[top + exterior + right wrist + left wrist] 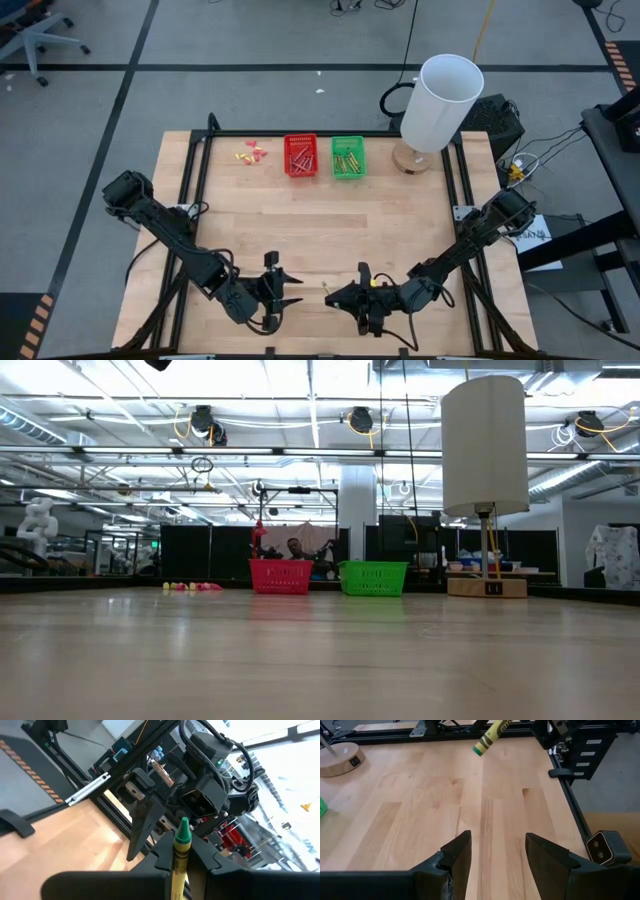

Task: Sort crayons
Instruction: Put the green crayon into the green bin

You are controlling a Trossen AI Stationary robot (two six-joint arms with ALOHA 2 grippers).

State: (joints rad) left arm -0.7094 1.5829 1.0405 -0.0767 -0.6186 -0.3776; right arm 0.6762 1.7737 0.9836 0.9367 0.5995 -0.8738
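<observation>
My right gripper [338, 294] is near the table's near edge, shut on a yellow-green crayon [180, 852] with a green tip. My left gripper [288, 290] is just to its left, open and empty, and faces it; its fingers frame bare wood in the left wrist view [495, 855]. The crayon also shows at the top of that view [491, 735]. A red basket [300, 155] and a green basket [348, 157] stand side by side at the table's far edge, each with crayons inside. My right gripper pinches the crayon's yellow-green body [178, 865] between its two fingers. The crayon sits at a steep slant across the fingertips, and its green tip [183, 826] sticks out past them toward my left gripper. The fingers come nearly level from the table's right. The back end is hidden by the gripper.
A white lamp [437, 100] on a round wooden base stands at the far right. Small yellow and pink scraps [252, 152] lie left of the red basket. A black frame rail [572, 805] runs along the table's edge. Bare wood [320, 225] lies between the grippers and the baskets.
</observation>
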